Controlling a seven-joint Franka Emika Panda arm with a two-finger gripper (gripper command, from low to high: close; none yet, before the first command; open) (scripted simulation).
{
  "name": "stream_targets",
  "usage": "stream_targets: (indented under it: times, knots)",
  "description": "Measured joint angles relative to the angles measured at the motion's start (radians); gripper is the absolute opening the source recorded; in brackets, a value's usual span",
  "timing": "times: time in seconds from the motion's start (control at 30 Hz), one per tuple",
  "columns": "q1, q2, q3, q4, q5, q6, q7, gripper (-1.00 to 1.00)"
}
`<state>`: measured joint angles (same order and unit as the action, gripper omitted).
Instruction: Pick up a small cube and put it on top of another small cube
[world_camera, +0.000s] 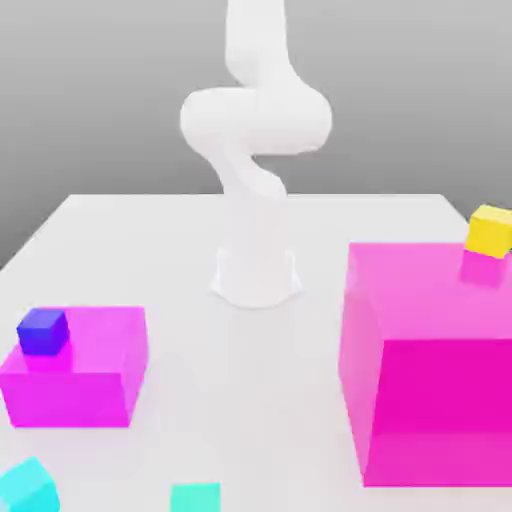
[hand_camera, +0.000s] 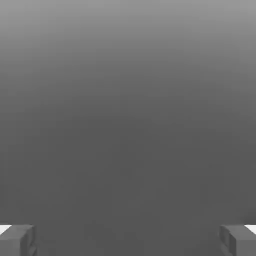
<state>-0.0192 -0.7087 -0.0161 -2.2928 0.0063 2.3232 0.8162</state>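
risking a mix-up: gripper (hand_camera: 128, 240) wide and empty, cyan cube (world_camera: 27, 486) at table's seven o'clock beside turquoise cube (world_camera: 195, 497), yellow cube (world_camera: 490, 231) perched at three.

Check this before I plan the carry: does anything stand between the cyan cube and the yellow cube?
Yes. The small bright cyan cube lies low on the white table, and the small yellow cube sits atop the large magenta block, whose tall wall stands between them.
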Motion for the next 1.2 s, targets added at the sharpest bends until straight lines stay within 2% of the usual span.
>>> stream_targets:
  times: [0.63, 1.0, 1.13, 1.17, 1.2]
  knots:
    - [-0.144, 0.695, -0.145, 0.055, 0.079, 0.176, 0.102, 0.0]
    - [-0.244, 1.097, -0.19, 0.088, 0.155, 0.277, 0.138, 0.0]
    - [-0.281, 1.242, -0.156, 0.117, 0.197, 0.373, 0.115, 0.0]
    - [-0.287, 1.267, -0.149, 0.123, 0.205, 0.39, 0.109, -1.0]
    - [-0.287, 1.267, -0.149, 0.123, 0.205, 0.39, 0.109, -1.0]
